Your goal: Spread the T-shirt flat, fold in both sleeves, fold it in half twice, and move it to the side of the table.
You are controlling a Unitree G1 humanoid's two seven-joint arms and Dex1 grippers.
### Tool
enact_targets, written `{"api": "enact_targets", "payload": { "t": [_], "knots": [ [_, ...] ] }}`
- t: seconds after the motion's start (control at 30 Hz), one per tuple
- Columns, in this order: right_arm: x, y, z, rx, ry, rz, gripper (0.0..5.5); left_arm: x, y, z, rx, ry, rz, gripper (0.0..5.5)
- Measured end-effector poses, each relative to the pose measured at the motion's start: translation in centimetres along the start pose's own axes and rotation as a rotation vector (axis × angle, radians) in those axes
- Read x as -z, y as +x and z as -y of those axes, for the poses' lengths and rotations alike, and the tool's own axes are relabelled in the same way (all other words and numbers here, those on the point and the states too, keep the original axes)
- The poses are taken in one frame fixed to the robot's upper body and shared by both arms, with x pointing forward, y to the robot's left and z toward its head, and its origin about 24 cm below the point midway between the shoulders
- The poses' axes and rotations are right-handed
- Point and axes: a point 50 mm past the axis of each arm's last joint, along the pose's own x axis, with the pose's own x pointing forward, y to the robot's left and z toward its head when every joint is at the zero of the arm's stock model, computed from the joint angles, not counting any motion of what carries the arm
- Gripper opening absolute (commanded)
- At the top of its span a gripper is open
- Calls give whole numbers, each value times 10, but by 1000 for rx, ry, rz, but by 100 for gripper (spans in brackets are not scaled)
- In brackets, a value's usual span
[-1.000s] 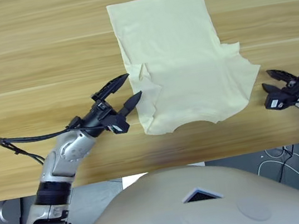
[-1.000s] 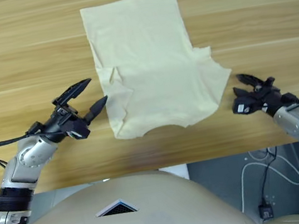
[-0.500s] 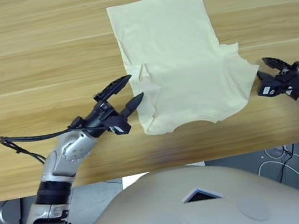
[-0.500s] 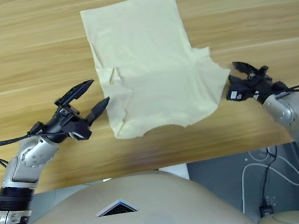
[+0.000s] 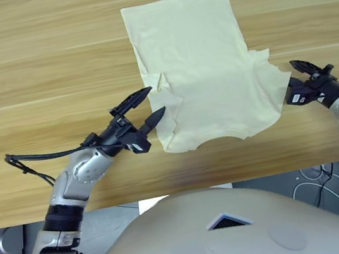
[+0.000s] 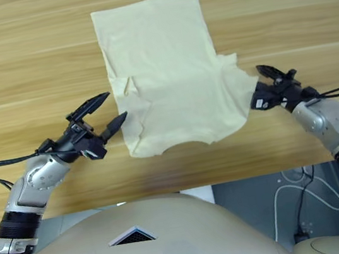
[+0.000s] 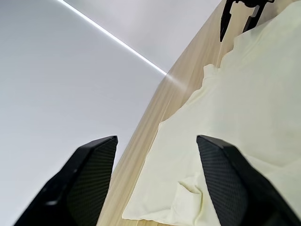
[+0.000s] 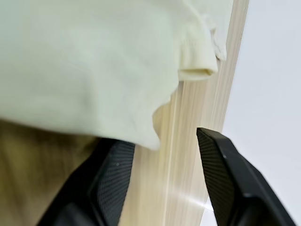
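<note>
Currently, left pincer (image 5: 155, 100) is held wide open, empty, just beside the T-shirt (image 5: 202, 64) edge. Right pincer (image 5: 289, 76) is spread open against the sleeve (image 5: 272, 79), nothing gripped.

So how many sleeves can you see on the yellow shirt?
2. The right-side sleeve sticks out flat on the table; the left-side sleeve looks folded in over the T-shirt.

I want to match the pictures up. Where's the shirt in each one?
Left eye: shirt just right of centre.
Right eye: shirt at centre.
Left wrist: shirt beyond the jaws.
Right wrist: shirt close by the jaws.
Shared landmark: the sleeve that sticks out.
</note>
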Motion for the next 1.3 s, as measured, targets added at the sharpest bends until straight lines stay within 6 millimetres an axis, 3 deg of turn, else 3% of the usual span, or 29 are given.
{"api": "enact_targets", "payload": {
  "t": [0.43,0.77,0.97,1.3],
  "knots": [
    [3,5,-1,21,8,-9,1,-1,1,1,-1,-3,7,316],
    [2,4,0,37,11,-5,1,-1,1,2,6,4,7,316],
    [-13,7,6,137,78,60,1,0,0,1,7,8,5,316],
    [-16,9,10,169,81,64,1,0,-1,4,41,11,6,316]
  ]
}}
